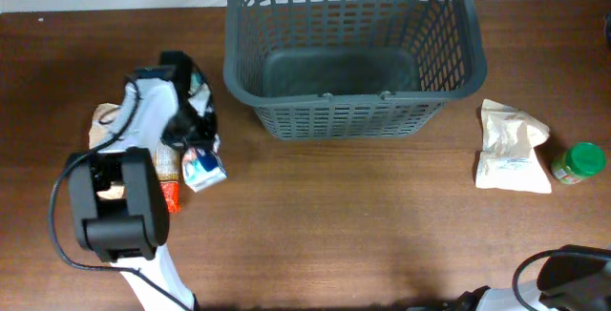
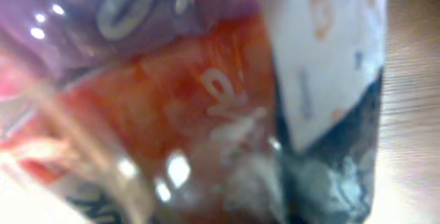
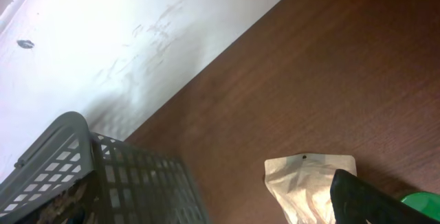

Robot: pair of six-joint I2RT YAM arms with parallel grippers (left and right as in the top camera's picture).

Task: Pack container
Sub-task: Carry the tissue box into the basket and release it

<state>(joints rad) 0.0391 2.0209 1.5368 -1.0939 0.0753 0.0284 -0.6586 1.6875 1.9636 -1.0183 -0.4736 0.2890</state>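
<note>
The dark grey slotted container (image 1: pixel 344 115) stands at the back centre of the table with nothing in it; its corner shows in the right wrist view (image 3: pixel 69 138). My left gripper (image 1: pixel 194 120) is down in a pile of grocery packets at the left. The left wrist view is filled, blurred, by an orange-red packet (image 2: pixel 192 114), a purple one (image 2: pixel 137 11) and a white one (image 2: pixel 330 59); its fingers do not show. Of my right gripper both dark fingertips show, one over a pale pouch (image 3: pixel 302 183).
The left pile holds a small blue and white carton (image 1: pixel 203 169), an orange-red packet (image 1: pixel 170 195) and a beige bag (image 1: pixel 103 120). A white pouch (image 1: pixel 511 149) and a green-lidded jar (image 1: pixel 579 162) lie at the right. The right arm's base (image 1: pixel 573 275) is at the front right.
</note>
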